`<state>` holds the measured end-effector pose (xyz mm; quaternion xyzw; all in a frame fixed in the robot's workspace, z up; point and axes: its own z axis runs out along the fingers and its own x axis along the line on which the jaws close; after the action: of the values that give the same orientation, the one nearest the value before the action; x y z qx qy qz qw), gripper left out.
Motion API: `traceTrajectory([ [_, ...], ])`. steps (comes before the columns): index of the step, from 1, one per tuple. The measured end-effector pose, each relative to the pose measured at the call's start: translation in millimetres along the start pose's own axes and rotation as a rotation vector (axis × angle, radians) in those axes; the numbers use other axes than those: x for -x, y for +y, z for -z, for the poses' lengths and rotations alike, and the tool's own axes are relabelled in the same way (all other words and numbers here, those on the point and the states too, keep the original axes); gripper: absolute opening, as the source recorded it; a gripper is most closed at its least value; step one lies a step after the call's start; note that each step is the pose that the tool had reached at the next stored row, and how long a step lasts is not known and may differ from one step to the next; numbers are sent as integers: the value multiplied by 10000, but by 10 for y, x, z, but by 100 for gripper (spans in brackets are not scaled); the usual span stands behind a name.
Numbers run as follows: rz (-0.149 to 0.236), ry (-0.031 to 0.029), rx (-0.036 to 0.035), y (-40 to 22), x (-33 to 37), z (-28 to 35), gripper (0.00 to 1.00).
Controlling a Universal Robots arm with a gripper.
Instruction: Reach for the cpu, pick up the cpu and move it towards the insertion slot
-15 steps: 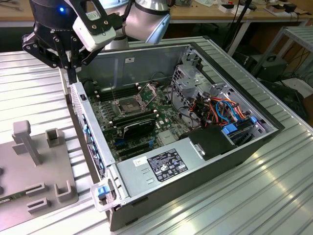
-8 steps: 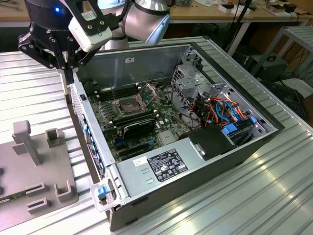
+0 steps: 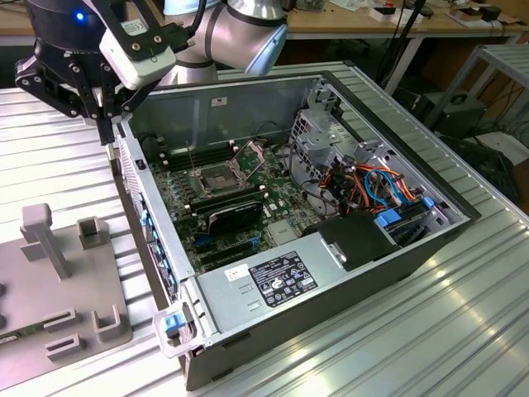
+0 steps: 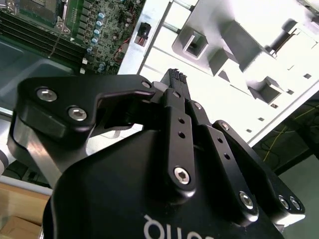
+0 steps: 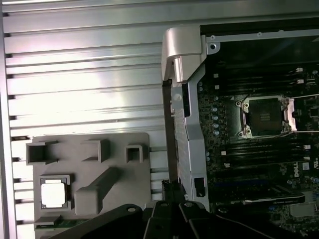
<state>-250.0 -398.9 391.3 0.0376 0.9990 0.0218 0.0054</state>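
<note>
Silvery cpu (image 5: 54,193) in grey tray (image 5: 119,144), first wrist view, pincer (image 5: 172,187) closed

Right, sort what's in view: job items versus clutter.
Job: cpu, in the grey fixture; insertion slot; pincer, apart from the cpu.
Lying about: black card; power supply; coloured cables.

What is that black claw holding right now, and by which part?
Nothing. Its fingers are shut with nothing between them, and the cpu lies in the grey tray, apart from them.
</note>
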Motion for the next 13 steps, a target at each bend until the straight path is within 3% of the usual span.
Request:
traceTrajectory([
  [13,-1,21,-1,-9,-120,0,11],
])
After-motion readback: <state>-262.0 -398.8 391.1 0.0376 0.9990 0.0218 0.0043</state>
